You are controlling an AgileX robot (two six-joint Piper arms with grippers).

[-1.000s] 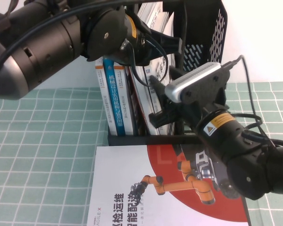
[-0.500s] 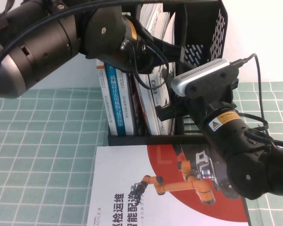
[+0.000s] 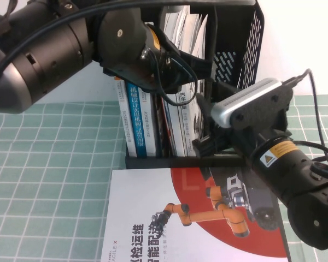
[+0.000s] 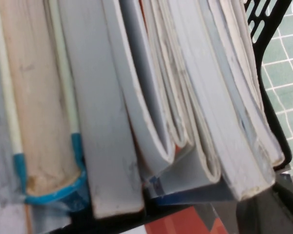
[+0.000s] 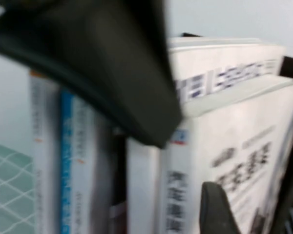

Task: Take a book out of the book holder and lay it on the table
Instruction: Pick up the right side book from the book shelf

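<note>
In the high view I see the left gripper (image 3: 177, 65) at upper centre, above the books in the book holder (image 3: 241, 41); whether its jaws are open I cannot tell. The right gripper (image 3: 199, 146) is at the centre right, beside the upper part of the books, and its jaws I also cannot judge. The book (image 3: 188, 117) stands upright in the holder, beside the blue-spined book (image 3: 135, 117). A red-and-white book (image 3: 169, 218) lies flat on the table (image 3: 49, 180) at the bottom centre.
</note>
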